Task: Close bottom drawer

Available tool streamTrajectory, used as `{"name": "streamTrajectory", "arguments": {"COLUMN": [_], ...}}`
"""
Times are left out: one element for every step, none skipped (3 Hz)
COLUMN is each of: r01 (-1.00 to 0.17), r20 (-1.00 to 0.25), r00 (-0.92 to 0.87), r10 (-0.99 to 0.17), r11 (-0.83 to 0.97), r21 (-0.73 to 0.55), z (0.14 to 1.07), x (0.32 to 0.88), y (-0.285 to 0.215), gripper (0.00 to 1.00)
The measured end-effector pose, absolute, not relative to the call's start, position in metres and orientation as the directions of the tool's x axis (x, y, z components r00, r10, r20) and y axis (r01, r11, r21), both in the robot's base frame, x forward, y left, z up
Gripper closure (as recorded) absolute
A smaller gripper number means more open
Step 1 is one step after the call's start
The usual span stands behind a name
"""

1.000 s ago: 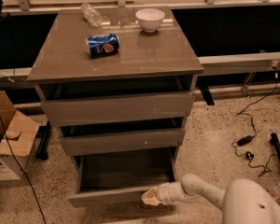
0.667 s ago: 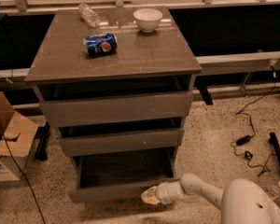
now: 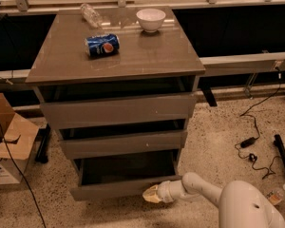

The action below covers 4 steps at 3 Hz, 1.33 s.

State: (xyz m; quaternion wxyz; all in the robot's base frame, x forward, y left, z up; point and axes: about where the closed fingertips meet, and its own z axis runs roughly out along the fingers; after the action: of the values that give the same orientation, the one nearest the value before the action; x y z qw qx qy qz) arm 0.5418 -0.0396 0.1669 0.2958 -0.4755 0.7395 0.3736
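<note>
Grey bottom drawer (image 3: 118, 187) open, end effector (image 3: 149, 194) at its front face

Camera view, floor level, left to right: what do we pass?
Cardboard box → gripper, at the right end of the open bottom drawer front → black power adapter on its cable.

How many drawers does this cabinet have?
3, stacked: the top drawer, the middle drawer below it, and the bottom drawer, pulled out farthest, with the end effector at its front's right end.
</note>
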Motion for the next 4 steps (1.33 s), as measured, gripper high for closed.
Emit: {"name": "streamTrajectory", "arguments": {"r01": [-0.935,-0.936,-0.941,-0.95], "r20": [-0.813,-0.818,-0.839,-0.848], "r00": [-0.329,-0.319,-0.264,-0.213], "r10": [-0.48,-0.479,-0.476,-0.486], "r11": [0.288,0.293,0.319,0.307], "r21": [0.208,0.194,0.115,0.063], "z": [0.177,0.177,0.177,0.174], "x": [0.579,0.58,0.593,0.605], "y": [-0.045,-0.045,-0.041,-0.03], "gripper": [1.0,1.0,1.0,1.0]}}
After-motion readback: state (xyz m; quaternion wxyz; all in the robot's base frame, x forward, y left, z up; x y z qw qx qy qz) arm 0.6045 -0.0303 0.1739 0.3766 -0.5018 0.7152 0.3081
